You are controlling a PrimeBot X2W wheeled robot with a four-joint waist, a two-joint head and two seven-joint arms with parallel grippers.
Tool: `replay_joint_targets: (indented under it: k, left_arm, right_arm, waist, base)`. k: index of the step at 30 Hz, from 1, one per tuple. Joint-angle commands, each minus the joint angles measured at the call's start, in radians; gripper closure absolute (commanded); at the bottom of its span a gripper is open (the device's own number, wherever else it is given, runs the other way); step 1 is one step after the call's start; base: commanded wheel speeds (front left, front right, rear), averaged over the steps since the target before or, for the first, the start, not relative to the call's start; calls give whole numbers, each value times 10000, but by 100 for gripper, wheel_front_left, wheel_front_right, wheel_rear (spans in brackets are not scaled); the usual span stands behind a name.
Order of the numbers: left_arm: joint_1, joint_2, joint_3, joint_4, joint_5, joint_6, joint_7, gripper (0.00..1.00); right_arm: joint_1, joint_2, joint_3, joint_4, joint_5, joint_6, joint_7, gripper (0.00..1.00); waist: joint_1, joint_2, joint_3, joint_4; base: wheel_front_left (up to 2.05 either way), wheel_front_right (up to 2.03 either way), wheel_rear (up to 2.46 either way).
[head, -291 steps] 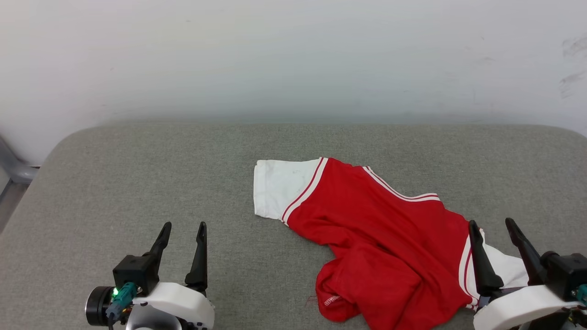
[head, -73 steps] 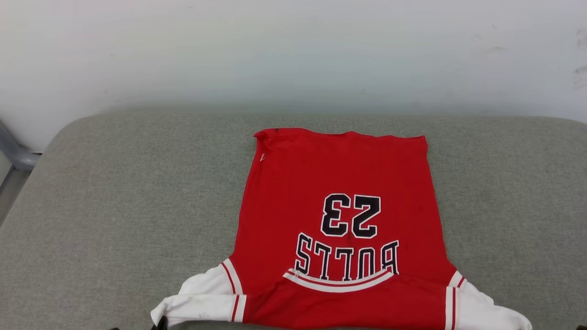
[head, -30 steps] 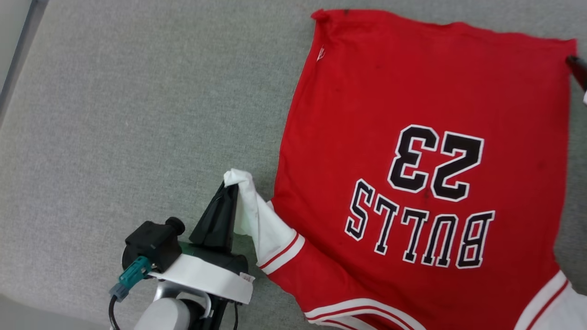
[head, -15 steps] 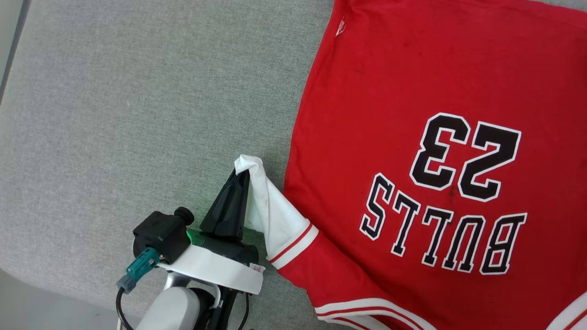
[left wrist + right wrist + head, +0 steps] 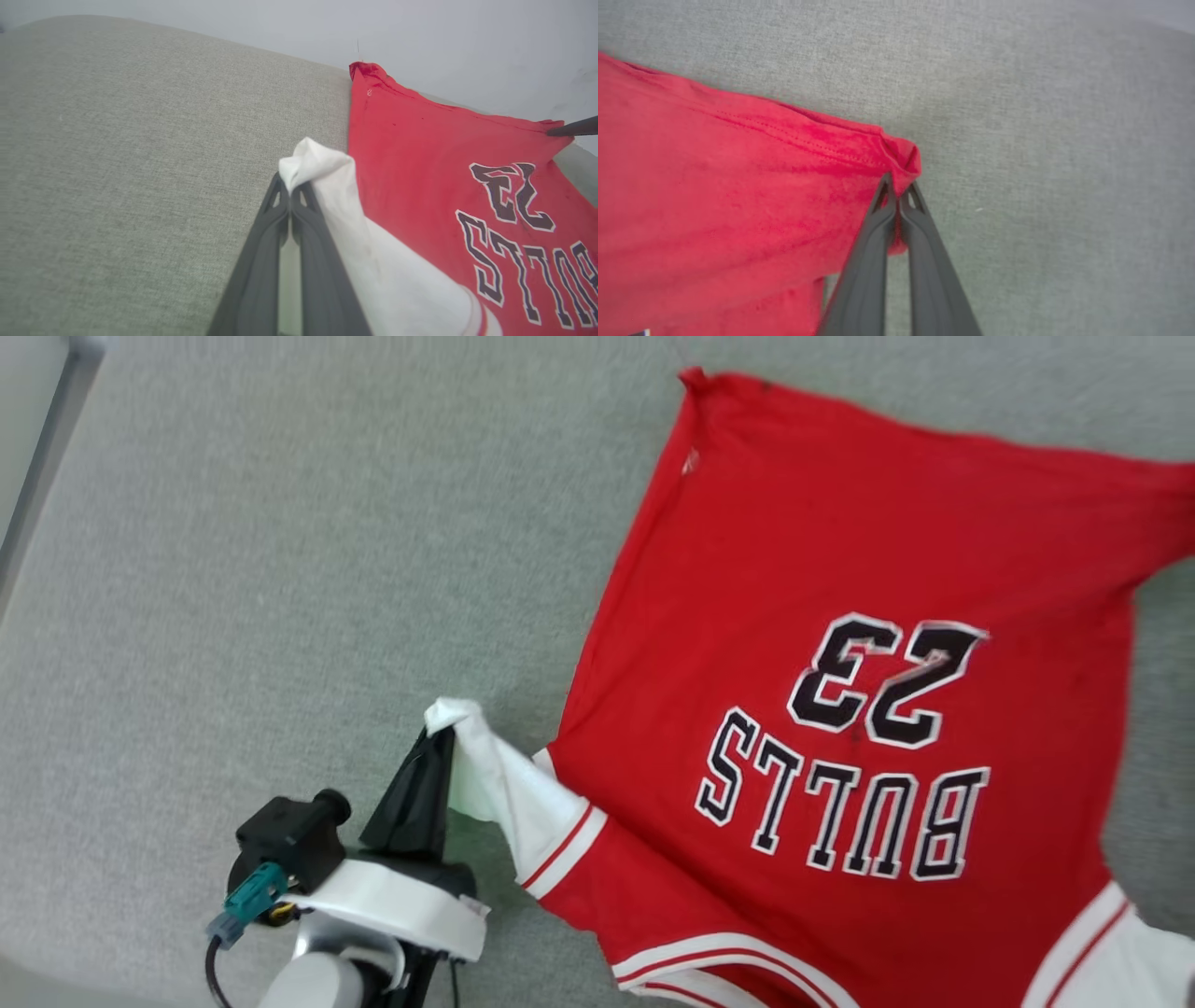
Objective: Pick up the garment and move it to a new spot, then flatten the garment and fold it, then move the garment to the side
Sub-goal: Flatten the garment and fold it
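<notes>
Grey cloth covers the soft top (image 5: 233, 569) that the robot works on, and its near edge sits low down at the left. Nearest of all is the left gripper (image 5: 442, 735). Its two dark fingers are pressed together with no gap, and they pinch the tip of the white sleeve (image 5: 509, 793). The sleeve is lifted off the grey top like a little tent.

Past the sleeve lies the garment (image 5: 840, 569), spread out with its print up. The black letters (image 5: 840, 803) and the number 23 (image 5: 887, 681) read upside down from the robot's side. A crease bends the 23, so the red cloth is not smooth yet.

At the far end, the right gripper (image 5: 899, 184) is closed tight on the far hem corner (image 5: 903, 158), and the cloth there is stretched to a point. Behind that is the pale wall (image 5: 444, 28).

I think this is the flatten step, and folding has not begun. Next, the sleeve wants a gentle pull out to the left and then a low set-down. The far corner wants drawing away too, to smooth the crease.

Left of the garment is lots of bare grey to move in. The far hem looks fairly near the back edge, so I would go gently that way.
</notes>
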Motion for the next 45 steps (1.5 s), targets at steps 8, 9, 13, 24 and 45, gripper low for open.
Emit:
replay_joint_targets:
  k: [8, 9, 13, 24, 45]
  left_arm:
    - [909, 504, 417, 213, -276, 356, 362, 100]
    - [1012, 562, 469, 234, -309, 385, 425, 100]
    - [1474, 751, 677, 288, -501, 547, 590, 100]
    - [2182, 966, 865, 479, -837, 735, 905, 100]
    - [1817, 1054, 678, 313, -770, 800, 974, 100]
  right_arm:
    - [2813, -555, 244, -1654, 1138, -12, -159, 100]
    - [3277, -550, 157, -1906, 1271, -12, -142, 100]
    - [5229, -335, -218, -3169, 1617, -12, -29, 100]
    - [10086, 1333, -2223, -6327, 1641, -12, 273, 100]
    - [10762, 3164, -2443, -7468, 1716, -11, -5015, 0]
  waist:
    - [0, 0, -1887, -1257]
    - [0, 0, -2049, -1371]
    - [0, 0, -2602, -1856]
    - [0, 0, -3218, -2573]
    - [0, 0, -2937, -2484]
  base:
    - [0, 0, 0]
    - [0, 0, 0]
    - [0, 0, 0]
    - [0, 0, 0]
    - [0, 0, 0]
